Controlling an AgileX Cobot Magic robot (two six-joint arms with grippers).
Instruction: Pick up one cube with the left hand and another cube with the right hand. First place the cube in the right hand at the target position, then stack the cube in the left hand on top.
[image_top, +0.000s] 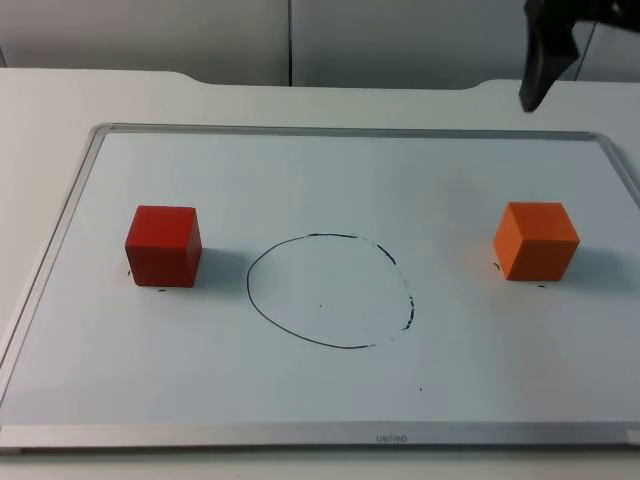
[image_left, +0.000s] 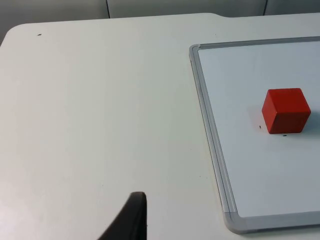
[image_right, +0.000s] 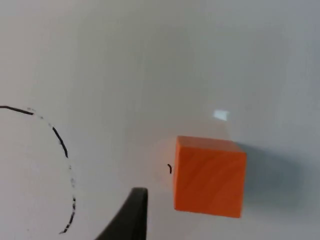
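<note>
A red cube (image_top: 163, 245) sits on the left side of the whiteboard (image_top: 330, 160), and an orange cube (image_top: 536, 240) sits on its right side. Between them a hand-drawn black circle (image_top: 330, 290) marks the board. My right gripper (image_top: 541, 78) hangs above the board's far right edge, well behind the orange cube (image_right: 210, 176) and above it. My left gripper (image_left: 131, 220) is over the bare table, left of the board's frame (image_left: 212, 140), apart from the red cube (image_left: 286, 110). Neither gripper touches a cube.
The whiteboard's metal frame (image_top: 60, 230) rises slightly above the white table (image_top: 40, 100). A grey partition wall (image_top: 290, 40) closes the back. The board's front edge (image_top: 320, 435) lies close to the table's near side.
</note>
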